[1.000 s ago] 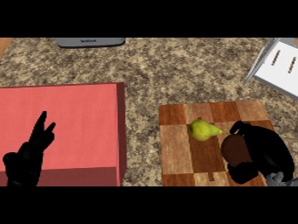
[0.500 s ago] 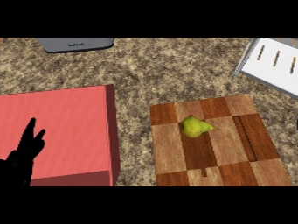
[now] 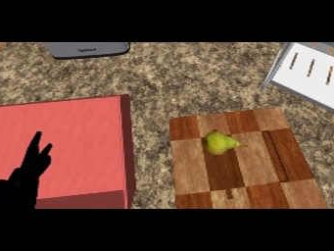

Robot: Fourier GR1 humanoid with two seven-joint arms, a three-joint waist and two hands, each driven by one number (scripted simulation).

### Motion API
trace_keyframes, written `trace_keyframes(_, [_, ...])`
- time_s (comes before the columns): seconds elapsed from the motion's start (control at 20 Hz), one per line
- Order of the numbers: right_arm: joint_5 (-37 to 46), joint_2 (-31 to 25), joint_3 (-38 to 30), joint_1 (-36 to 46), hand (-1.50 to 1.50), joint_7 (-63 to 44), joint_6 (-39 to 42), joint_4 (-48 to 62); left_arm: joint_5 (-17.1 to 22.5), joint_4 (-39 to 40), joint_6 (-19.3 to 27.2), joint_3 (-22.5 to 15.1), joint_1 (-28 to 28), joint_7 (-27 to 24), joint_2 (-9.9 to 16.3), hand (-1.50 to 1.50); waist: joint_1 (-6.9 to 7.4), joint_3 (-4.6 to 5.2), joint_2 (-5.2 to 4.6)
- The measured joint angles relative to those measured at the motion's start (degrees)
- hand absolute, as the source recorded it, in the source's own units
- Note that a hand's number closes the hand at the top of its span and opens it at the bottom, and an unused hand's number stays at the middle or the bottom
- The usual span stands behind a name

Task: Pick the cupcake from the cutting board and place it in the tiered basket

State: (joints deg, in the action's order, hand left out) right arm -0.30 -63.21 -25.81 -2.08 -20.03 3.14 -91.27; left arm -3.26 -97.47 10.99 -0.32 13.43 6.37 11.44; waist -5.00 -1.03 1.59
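My left hand (image 3: 17,184), fingers straight and holding nothing, rests left of the board (image 3: 242,159); no cupcake shows, right hand unseen.

Cutting board (image 3: 243,162): checkered wood, flat on counter. Tiered basket (image 3: 315,73): white wire, upper right. Cupcake not visible.

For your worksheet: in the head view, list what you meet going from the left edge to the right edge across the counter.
Left hand → red box → cutting board → pear → white wire rack. The pear lies on the board. The grey device at the top is left out, since it overlaps the box's span.
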Motion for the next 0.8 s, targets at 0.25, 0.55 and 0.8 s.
trace_keyframes(0.25, [-3.04, -4.68, -8.96, -0.56, 1.50, 0.97, 4.98, 2.38, -0.94, 0.73, -0.69, -0.60, -1.65, -0.71, -0.70, 0.00, 1.90, 0.06, -0.28])
trace_keyframes(0.55, [-3.81, -7.40, -12.32, 1.38, 1.50, -0.15, 7.23, 6.10, -1.95, 1.96, -1.49, -1.18, -3.80, -1.40, -1.70, 0.00, 4.20, -0.01, -0.61])
trace_keyframes(0.8, [-3.78, -9.99, -10.16, 5.84, 1.50, -1.87, 7.14, 11.41, -2.81, 2.72, -2.31, -1.79, -5.69, -1.33, -2.36, 0.00, 6.17, 0.05, -1.05])
